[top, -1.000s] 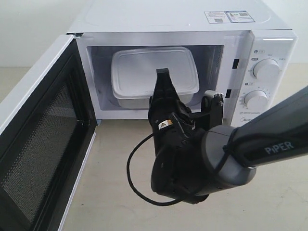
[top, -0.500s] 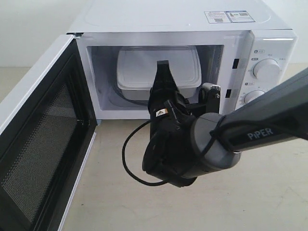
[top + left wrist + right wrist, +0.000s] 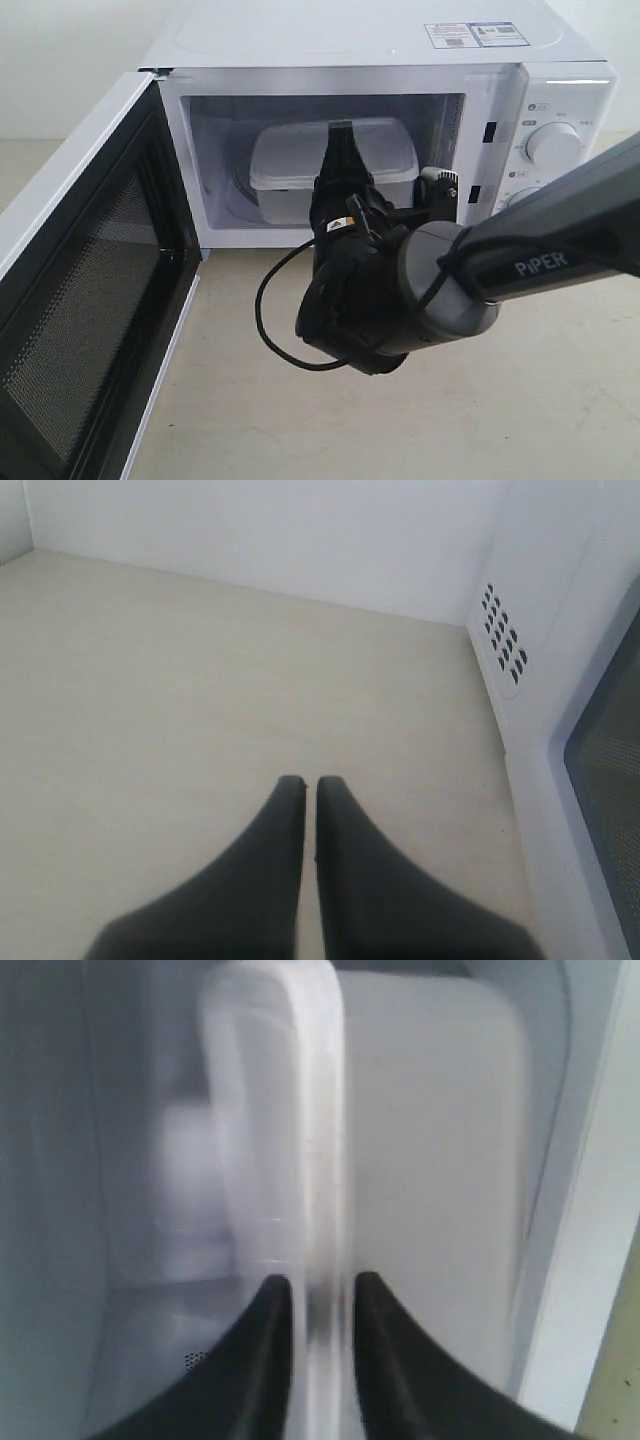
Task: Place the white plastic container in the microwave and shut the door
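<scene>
Exterior view: the microwave (image 3: pixel 330 35) fills the upper half of the frame. Its door (image 3: pixel 90 300) is swung fully open at the left edge, mesh-lined inner face showing. Two knobs (image 3: pixel 553 143) sit at the upper right. The white plastic container (image 3: pixel 290 165) lies inside the cavity, upper centre, lid uppermost. Its base is down on the cavity floor.

The right gripper (image 3: pixel 341 150) reaches in from the lower right across the beige tabletop (image 3: pixel 230 420), a black cable (image 3: pixel 265 310) looping beneath it. Right wrist view: the right gripper (image 3: pixel 320 1285) is narrowly parted, its fingers open around the container's rim (image 3: pixel 310 1110).

Left wrist view: the left gripper (image 3: pixel 308 782) has its fingers pressed almost together and holds nothing, above bare tabletop.
</scene>
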Tool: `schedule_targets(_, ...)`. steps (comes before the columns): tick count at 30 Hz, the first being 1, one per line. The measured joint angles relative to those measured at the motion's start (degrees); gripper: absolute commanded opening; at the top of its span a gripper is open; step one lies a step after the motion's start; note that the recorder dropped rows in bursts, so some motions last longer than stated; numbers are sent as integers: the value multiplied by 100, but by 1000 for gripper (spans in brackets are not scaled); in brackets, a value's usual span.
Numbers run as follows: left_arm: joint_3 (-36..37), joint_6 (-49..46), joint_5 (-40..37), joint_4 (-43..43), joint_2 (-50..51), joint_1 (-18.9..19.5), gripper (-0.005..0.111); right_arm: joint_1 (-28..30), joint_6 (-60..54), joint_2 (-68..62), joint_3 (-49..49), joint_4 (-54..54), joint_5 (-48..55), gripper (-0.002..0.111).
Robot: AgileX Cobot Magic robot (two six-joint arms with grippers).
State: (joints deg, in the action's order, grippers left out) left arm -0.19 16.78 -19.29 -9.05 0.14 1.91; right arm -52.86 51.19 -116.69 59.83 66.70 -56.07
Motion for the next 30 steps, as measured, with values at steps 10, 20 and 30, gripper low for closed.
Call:
schedule_targets(10, 0, 0, 0, 0, 0, 0, 4, -201, -94, 0, -178, -386, -93, 42)
schedule_targets(20, 0, 0, 0, 0, 0, 0, 4, -371, -1547, 626, -2163, -2554, -415, 8)
schedule_targets(30, 0, 0, 0, 0, 0, 0, 4, -371, -6950, 1189, -2332, -2658, 228, 0)
